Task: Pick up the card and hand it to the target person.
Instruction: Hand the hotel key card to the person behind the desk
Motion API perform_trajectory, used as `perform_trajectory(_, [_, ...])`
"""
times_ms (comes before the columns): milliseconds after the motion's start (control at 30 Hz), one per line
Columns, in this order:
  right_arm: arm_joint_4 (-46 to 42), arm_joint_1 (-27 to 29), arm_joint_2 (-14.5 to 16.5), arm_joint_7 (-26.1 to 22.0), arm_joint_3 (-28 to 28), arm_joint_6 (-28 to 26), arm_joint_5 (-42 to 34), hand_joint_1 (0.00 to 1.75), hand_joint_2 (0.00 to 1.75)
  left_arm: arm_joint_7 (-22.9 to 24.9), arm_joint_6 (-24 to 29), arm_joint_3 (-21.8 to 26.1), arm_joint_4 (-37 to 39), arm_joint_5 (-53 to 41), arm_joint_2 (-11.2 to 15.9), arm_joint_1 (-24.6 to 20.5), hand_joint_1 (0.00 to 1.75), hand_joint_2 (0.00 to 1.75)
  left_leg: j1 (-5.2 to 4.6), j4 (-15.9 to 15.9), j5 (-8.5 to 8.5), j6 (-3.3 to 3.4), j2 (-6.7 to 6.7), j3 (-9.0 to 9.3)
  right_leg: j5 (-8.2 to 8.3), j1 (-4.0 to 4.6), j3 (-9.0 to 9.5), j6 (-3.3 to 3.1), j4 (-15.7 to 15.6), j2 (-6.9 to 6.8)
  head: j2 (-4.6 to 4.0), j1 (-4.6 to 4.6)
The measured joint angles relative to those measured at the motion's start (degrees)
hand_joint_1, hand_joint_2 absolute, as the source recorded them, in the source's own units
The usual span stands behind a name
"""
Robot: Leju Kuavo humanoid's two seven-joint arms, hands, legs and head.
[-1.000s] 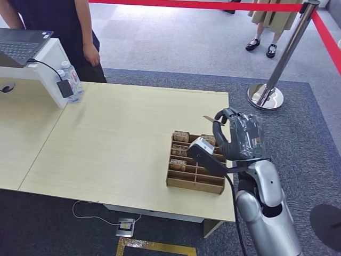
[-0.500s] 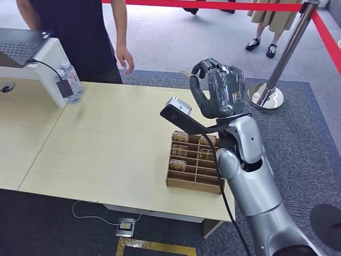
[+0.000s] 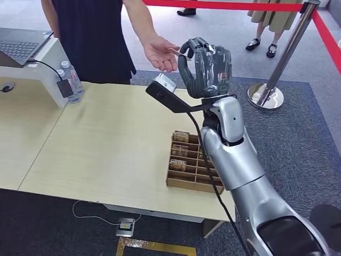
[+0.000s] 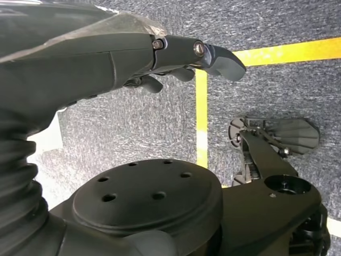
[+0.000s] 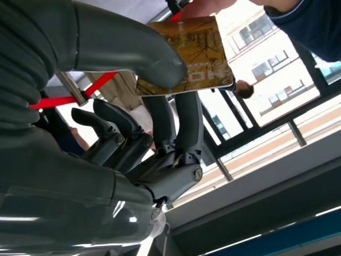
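My right hand (image 3: 205, 66) is raised high over the table's far edge, right beside the open palm (image 3: 160, 52) of a person in dark clothes standing across the table. In the right wrist view the thumb and fingers of my right hand (image 5: 120, 133) pinch a yellow-brown printed card (image 5: 193, 53), and the person's fingers touch the card's far edge. The card (image 3: 175, 51) shows as a thin edge between my fingers and the palm in the head view. My left hand (image 4: 120, 58) hangs over the carpet, holding nothing, its fingers loosely extended.
A wooden divided tray (image 3: 195, 184) with more cards sits at the near right of the pale table (image 3: 112, 138). Two water bottles (image 3: 70, 80) and a laptop (image 3: 22, 45) are at the far left. A stanchion (image 3: 281, 58) with red rope stands to the right.
My right hand rose from above the tray and swung forward and left with the card. The person stepped right and reached an open palm out to it.
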Motion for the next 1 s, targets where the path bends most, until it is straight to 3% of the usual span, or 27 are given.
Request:
perform_trajectory(500, [10.4, -2.8, 2.4, -0.7, -0.2, -1.4, -0.4, 1.75, 1.75, -0.1, 0.1, -0.1, 0.0, 0.0, 0.0, 0.0, 0.0, 1.75, 0.0, 0.0, 0.0, 0.0, 0.0, 0.0, 0.0, 0.0, 0.0, 0.0, 0.0, 0.0, 0.0, 0.01])
perform_trajectory(1000, [12.9, -3.5, 3.5, -0.2, -0.1, -0.2, -0.1, 1.75, 1.75, 0.4, 0.4, -0.1, 0.0, 0.3, 0.0, 0.0, 0.0, 1.75, 0.0, 0.0, 0.0, 0.0, -0.01, 0.0, 0.0, 0.0, 0.0, 0.0, 0.0, 0.0, 0.0, 0.01])
